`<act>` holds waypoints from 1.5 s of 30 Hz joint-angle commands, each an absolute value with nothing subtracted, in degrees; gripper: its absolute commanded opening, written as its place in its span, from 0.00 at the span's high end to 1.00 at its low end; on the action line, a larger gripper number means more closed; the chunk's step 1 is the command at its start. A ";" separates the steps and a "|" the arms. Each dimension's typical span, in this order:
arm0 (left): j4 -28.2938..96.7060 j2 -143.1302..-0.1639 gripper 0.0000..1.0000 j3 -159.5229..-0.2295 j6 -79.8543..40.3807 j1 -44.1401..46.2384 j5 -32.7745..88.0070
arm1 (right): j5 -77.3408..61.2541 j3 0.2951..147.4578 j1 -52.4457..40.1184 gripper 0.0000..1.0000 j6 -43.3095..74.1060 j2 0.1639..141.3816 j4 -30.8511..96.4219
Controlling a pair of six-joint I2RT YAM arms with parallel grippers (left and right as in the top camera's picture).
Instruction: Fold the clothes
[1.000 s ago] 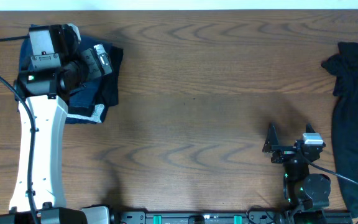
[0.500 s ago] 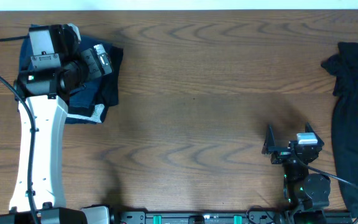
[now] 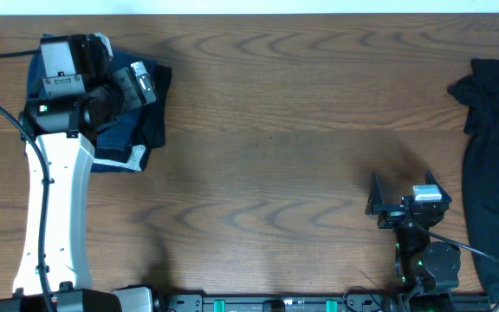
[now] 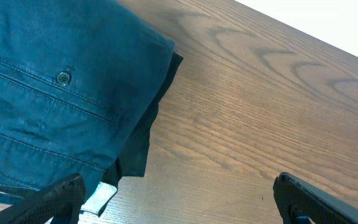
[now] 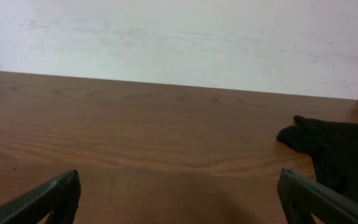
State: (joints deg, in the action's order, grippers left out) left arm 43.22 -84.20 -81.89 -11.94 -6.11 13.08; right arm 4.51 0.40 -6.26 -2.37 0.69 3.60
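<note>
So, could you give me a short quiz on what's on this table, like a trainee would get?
1. True or false: the left hand is shut on the navy garment.
2. Where does the black cloth lie? A) under the left hand B) at the far right, beyond the right hand C) in the middle.
3. What small fastener shows on the navy garment's pocket?
Key: 1 false, it is wide open and holds nothing. 2 B. 3 a button.
</note>
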 commanded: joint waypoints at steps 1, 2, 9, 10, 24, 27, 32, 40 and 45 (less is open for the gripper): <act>43.31 -84.64 0.02 -81.97 -11.38 -6.04 12.38 | 4.08 0.32 -5.96 0.01 -3.29 0.32 3.86; 43.29 -84.64 0.02 -81.97 -11.38 -6.04 12.36 | 4.08 0.32 -5.96 0.01 -3.29 0.32 3.86; 43.29 -84.64 0.02 -81.97 -11.38 -6.02 12.38 | 4.08 0.32 -5.96 0.01 -3.29 0.32 3.86; 43.29 -84.64 0.02 -81.97 -11.38 -6.04 12.38 | 4.08 0.32 -5.96 0.01 -3.29 0.32 3.88; 43.66 -81.47 0.02 -81.87 -11.38 -6.07 12.38 | 4.08 0.32 -5.96 0.01 -3.29 0.32 3.86; 43.70 -76.97 0.02 -81.84 -11.38 -5.78 12.36 | 4.08 0.32 -5.96 0.01 -3.29 0.32 3.86; 43.68 -66.17 0.02 -81.84 -11.38 -4.38 12.38 | 4.08 0.32 -5.96 0.01 -3.29 0.32 3.86; 43.68 -48.62 0.02 -81.82 -11.38 1.15 12.38 | 4.05 0.32 -5.96 0.01 -3.29 0.32 3.86; 43.72 -37.08 0.02 -80.36 -11.38 4.62 12.38 | 4.08 0.32 -5.96 0.01 -3.29 0.32 3.86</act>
